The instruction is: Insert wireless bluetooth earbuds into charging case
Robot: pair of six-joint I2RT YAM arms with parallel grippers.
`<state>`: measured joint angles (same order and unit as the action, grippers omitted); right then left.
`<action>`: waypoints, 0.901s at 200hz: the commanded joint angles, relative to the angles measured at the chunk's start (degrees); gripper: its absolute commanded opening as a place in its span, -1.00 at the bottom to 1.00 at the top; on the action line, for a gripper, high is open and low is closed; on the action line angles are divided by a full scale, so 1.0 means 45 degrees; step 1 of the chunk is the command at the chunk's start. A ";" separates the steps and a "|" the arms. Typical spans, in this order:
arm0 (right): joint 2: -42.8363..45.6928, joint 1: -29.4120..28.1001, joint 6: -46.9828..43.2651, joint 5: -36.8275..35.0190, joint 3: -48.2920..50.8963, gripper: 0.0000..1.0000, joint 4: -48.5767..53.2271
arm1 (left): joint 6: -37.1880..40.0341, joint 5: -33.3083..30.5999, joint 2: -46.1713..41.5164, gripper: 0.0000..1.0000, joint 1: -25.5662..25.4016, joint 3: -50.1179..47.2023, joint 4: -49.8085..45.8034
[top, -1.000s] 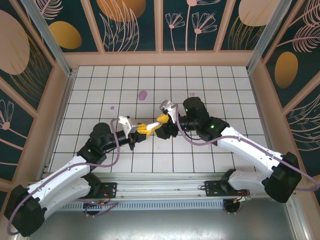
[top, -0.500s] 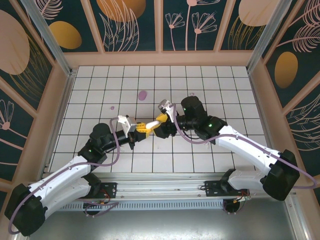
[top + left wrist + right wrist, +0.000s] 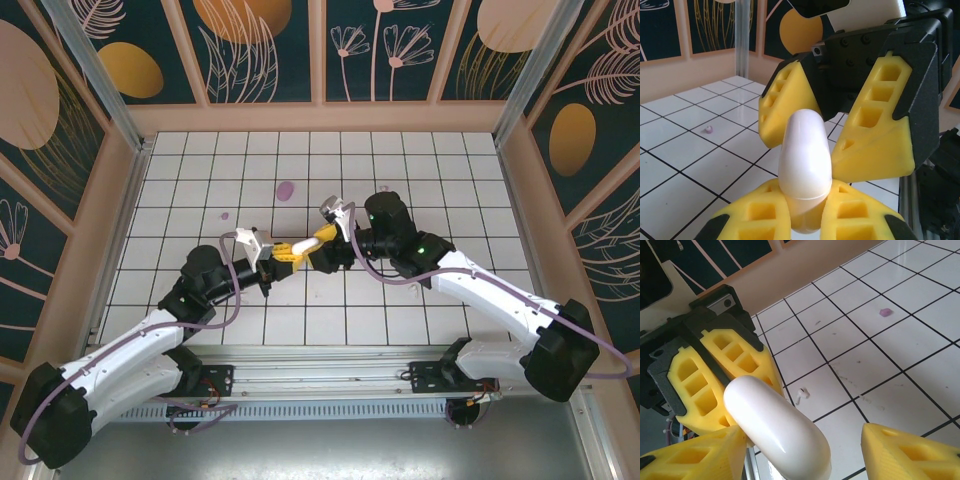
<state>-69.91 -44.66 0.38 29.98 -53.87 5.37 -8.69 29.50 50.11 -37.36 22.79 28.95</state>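
A white-tiled worktop (image 3: 420,170) ruled with black grid lines carries a flat purple oval piece (image 3: 285,189) toward its far side. A small pinkish speck (image 3: 224,215) lies apart to the oval's near left. Dark teal wall panels (image 3: 250,40) painted with orange ovals and pale line-drawn flowers enclose it.

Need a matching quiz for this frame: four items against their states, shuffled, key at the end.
Items
1. left gripper
2. right gripper
3. charging case
4. purple oval piece

States
A. flat on the table, beyond both grippers
B. open, one finger on each side of the case
C. glossy white, held up in the air
D. shut on the case

Pairs: 1-D, 2-B, 3-C, 4-A
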 commanded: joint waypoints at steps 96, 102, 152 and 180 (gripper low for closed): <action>0.0065 0.0648 0.0479 -0.1173 -0.0209 0.24 -0.1192 | -0.0107 0.1525 -0.0007 -1.00 -0.0165 -0.0024 0.0815; 0.0072 0.0659 0.0463 -0.1173 -0.0222 0.24 -0.1192 | -0.0099 0.1514 -0.0002 -1.00 -0.0155 -0.0015 0.0796; -0.0107 0.0746 0.0585 -0.1051 -0.0344 0.24 -0.1134 | -0.0081 0.1585 -0.0005 -1.00 -0.0171 0.0034 0.0735; -0.0168 0.0751 0.0616 -0.1035 -0.0434 0.24 -0.1074 | -0.0079 0.1573 -0.0041 -1.00 -0.0168 0.0015 0.0671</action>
<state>-69.89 -43.38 1.98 30.33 -53.95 4.51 -9.30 29.06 50.54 -37.06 22.79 29.74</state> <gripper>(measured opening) 0.619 0.108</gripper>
